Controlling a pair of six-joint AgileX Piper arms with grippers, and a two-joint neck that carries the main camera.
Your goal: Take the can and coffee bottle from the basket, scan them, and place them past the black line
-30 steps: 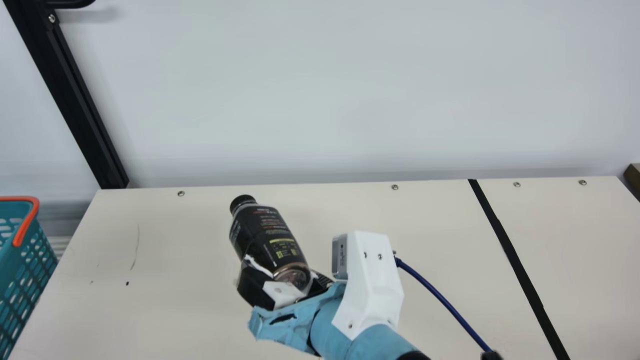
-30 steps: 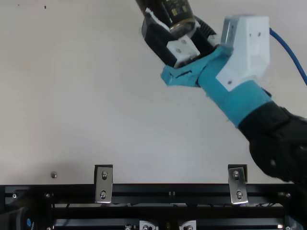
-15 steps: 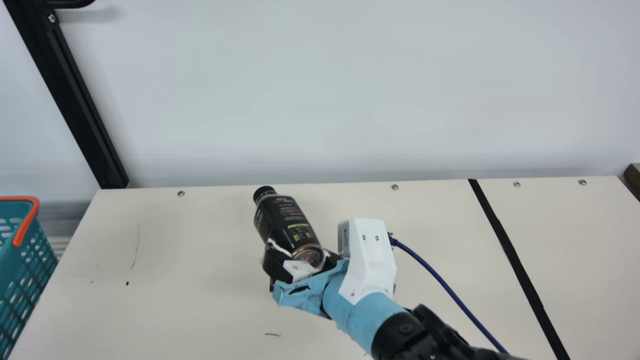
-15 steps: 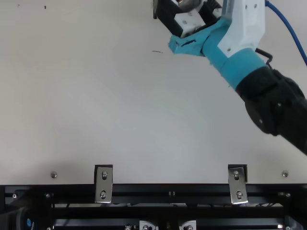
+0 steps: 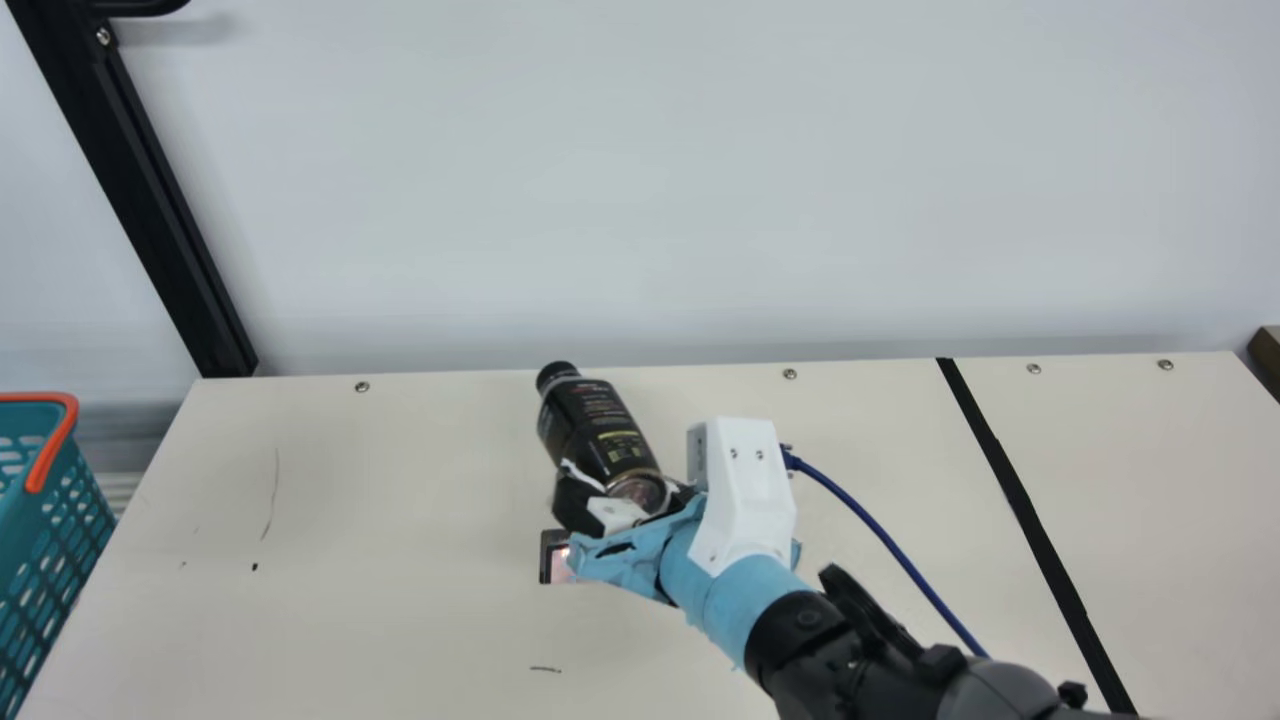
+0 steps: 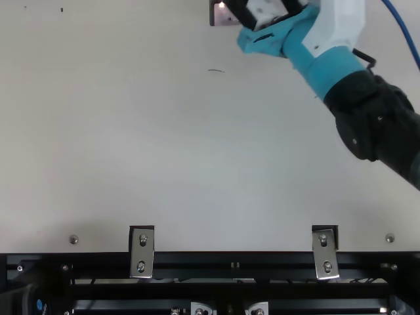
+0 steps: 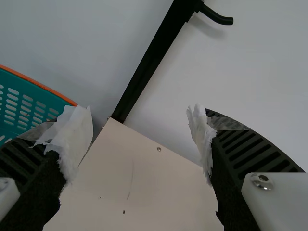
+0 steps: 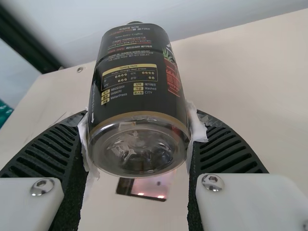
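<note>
Bright, even light on wall [image 5: 700, 200] and table [image 5: 400, 620]. Soft shadow under hook [image 5: 140, 6], glints on bottle [image 8: 139, 101] base (scanner [image 8: 147, 187] glows pink too).

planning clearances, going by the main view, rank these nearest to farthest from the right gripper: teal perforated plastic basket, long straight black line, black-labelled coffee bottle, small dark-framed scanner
1. Coffee bottle: between the fingers of the right gripper
2. Scanner: on the table, just below and left
3. Black line: off to the right
4. Basket: far left edge
</note>
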